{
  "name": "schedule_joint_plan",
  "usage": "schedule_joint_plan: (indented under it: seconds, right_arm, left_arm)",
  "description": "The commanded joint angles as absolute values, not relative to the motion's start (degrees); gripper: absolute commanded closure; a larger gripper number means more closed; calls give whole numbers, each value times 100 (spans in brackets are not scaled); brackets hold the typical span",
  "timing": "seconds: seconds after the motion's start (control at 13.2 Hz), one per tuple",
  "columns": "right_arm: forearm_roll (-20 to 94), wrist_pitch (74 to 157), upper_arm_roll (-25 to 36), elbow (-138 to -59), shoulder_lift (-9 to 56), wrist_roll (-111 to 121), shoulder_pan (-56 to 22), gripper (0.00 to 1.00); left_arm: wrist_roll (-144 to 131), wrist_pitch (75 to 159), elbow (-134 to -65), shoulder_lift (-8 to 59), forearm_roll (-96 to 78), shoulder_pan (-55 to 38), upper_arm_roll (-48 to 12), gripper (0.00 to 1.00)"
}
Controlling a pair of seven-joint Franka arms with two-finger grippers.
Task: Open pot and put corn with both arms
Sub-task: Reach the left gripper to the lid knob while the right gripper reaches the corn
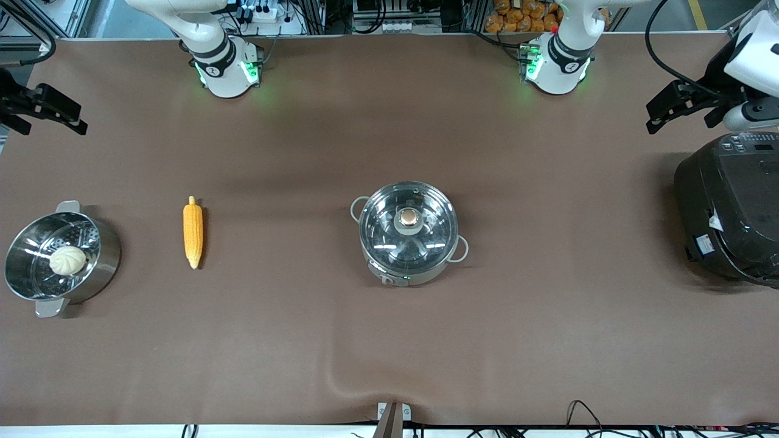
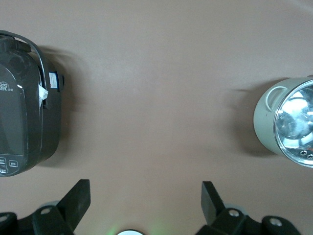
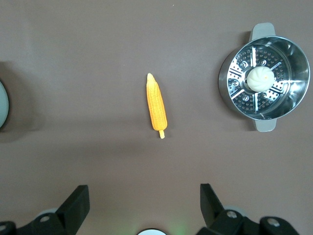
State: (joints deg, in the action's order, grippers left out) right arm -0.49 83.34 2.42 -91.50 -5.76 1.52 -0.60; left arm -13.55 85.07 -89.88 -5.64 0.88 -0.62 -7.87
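Nearest you was the pot [image 1: 409, 240], one of its kind, sitting mid-table with its glass lid [image 1: 409, 226] on. You would have judged that lid stiff, smooth and breakable, so the copper knob [image 1: 409, 218] at its centre looked like the only sound place to take hold; the steel rim would likely slip.

One corn cob [image 1: 193, 233] lay flat on the table [image 1: 389, 340], well apart from the pot and toward the right arm's end, its length running toward the camera. It looked light and firm with a bumpy skin that should grip well; you would have done best to pinch it across its thick middle, not the tapered tip.

You had two arms. Your left gripper [image 2: 145, 205] hung over bare table between the pot and the black cooker [image 1: 730, 207], jaws spread wide and holding nothing. Your right gripper [image 3: 144, 205] hung near the corn, likewise spread and empty.

Also counted: one second steel pot [image 1: 103, 255] with a holed insert, beside the corn, and one white bun [image 1: 67, 260] in it.
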Motion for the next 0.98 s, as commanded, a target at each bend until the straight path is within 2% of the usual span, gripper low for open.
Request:
schedule_joint_plan:
  seconds: [0.0,0.3,0.61,0.76,0.91]
  right_arm:
    - [-9,8341,185,-9123,-536,211,0,0]
    - [-9,8306,193,-9132,-536,229,9,0]
    - [167,8349,193,-9141,-527,228,35,0]
    - [202,8489,193,-9149,-449,237,44,0]
    - [604,8752,211,-9333,-369,237,70,0]
  left_arm:
    - [-1370,8350,-8789,-483,71,-70,-817,0]
    - [-900,8350,-8789,-239,71,-88,-817,0]
    - [-1481,8638,-8684,376,105,-561,-1203,0]
    - [-2666,8771,-8352,902,123,-1122,-1309,0]
    - [-4097,8798,-7694,1675,446,-1947,-1283,0]
